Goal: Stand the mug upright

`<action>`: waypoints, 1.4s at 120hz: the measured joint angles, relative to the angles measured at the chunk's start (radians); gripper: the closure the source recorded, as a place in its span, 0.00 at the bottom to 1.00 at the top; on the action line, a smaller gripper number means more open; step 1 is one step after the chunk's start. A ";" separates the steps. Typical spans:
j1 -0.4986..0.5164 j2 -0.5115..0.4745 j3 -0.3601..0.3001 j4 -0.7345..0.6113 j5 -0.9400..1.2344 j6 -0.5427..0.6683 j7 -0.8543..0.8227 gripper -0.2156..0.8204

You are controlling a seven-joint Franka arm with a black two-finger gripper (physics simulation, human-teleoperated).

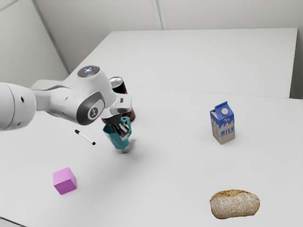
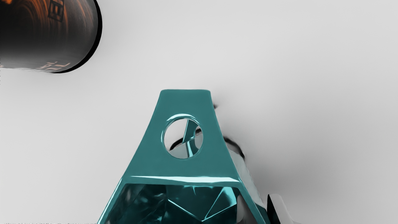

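The teal mug (image 1: 116,138) has its mouth up and its narrower grey foot down, leaning a little toward the exterior view's left. My gripper (image 1: 123,129) is right at the mug, over its mouth and handle side, hiding part of it. Whether the foot touches the table cannot be told. Seen from my hand, the mug (image 2: 186,168) shows its handle with a round hole and part of its hollow inside; the gripper (image 2: 279,211) is close beside its wall.
A dark can with orange markings (image 1: 131,115) (image 2: 59,34) stands close behind the mug. A marker (image 1: 85,137) and a pink cube (image 1: 64,180) lie toward the exterior view's left. Toward its right are a milk carton (image 1: 222,124) and a bread loaf (image 1: 235,205).
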 joint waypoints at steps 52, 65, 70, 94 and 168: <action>-0.014 0.011 -0.007 -0.023 -0.016 0.039 -0.030 0.87; -0.025 0.011 -0.007 -0.023 -0.021 0.041 -0.027 0.80; -0.028 0.011 -0.007 -0.023 -0.021 0.041 -0.026 0.77; -0.025 0.011 -0.007 -0.023 -0.023 0.043 -0.023 0.64; -0.016 -0.097 -0.009 -0.017 -0.021 0.017 -0.021 0.51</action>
